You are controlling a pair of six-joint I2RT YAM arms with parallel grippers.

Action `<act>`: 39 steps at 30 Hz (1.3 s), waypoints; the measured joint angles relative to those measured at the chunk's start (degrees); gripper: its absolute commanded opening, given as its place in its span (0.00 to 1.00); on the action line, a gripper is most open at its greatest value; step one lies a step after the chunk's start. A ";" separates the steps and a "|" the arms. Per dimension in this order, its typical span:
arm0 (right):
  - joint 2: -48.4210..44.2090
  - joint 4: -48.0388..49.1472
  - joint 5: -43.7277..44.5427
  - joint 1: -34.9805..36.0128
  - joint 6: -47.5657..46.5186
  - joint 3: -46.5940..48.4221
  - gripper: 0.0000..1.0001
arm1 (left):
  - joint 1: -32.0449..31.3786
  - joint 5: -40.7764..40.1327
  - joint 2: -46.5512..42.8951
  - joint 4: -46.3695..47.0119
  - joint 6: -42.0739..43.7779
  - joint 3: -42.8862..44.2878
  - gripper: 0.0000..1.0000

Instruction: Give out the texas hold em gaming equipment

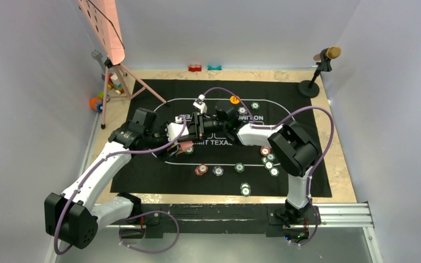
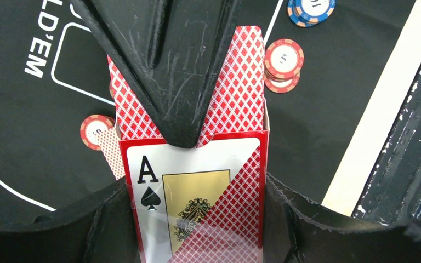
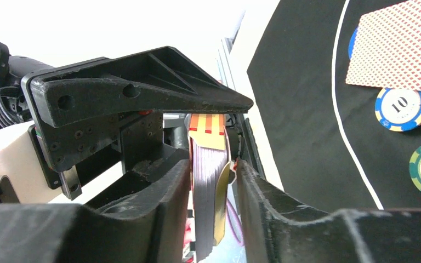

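Observation:
A deck of playing cards [image 2: 197, 181] in an ace-of-spades box hangs over the black mat [image 1: 142, 175]. My left gripper [image 2: 194, 183] is shut on the box's two sides. Red-backed cards stick out of its top, and a finger [image 2: 170, 71] of the right gripper lies across them. From the right wrist the deck [image 3: 208, 186] is edge-on between the fingers of my right gripper [image 3: 212, 164], which is open with a slim gap on the right side. Both grippers [image 1: 194, 131] meet mid-mat. Chips [image 1: 200, 170] are scattered on the near half of the mat, and an orange button [image 1: 234, 99] lies farther back.
A red chip [image 2: 96, 131] with a card beside it lies under the deck. One red-backed card [image 3: 400, 46] rests on blue chips. A microphone stand [image 1: 320, 71] is at back right, a pink board on a tripod [image 1: 107, 33] at back left, and toy blocks [image 1: 104, 93] lie beside it.

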 measured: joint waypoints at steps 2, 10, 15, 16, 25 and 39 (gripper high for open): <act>0.00 -0.52 0.00 -0.31 -0.37 0.00 0.47 | -0.02 0.02 0.00 -0.35 -0.15 0.00 0.56; -0.81 -3.82 0.09 -3.30 -3.23 -0.35 0.46 | 0.00 0.11 -0.02 -1.90 -0.48 0.00 0.55; -2.34 -6.08 0.28 -3.34 -5.51 -0.35 0.47 | 0.00 0.52 -0.02 -2.01 -1.40 0.02 0.55; -2.60 -6.75 0.35 -3.32 -6.16 -0.35 0.47 | 0.00 0.55 -0.02 -1.99 -1.44 0.02 0.55; -3.78 -14.21 2.12 -2.16 -11.47 0.66 0.62 | 0.00 0.57 -0.02 -2.21 -1.88 0.02 0.56; -3.78 -18.84 3.02 0.42 -14.86 2.58 0.51 | 0.00 0.57 -0.02 -2.16 -1.90 0.13 0.56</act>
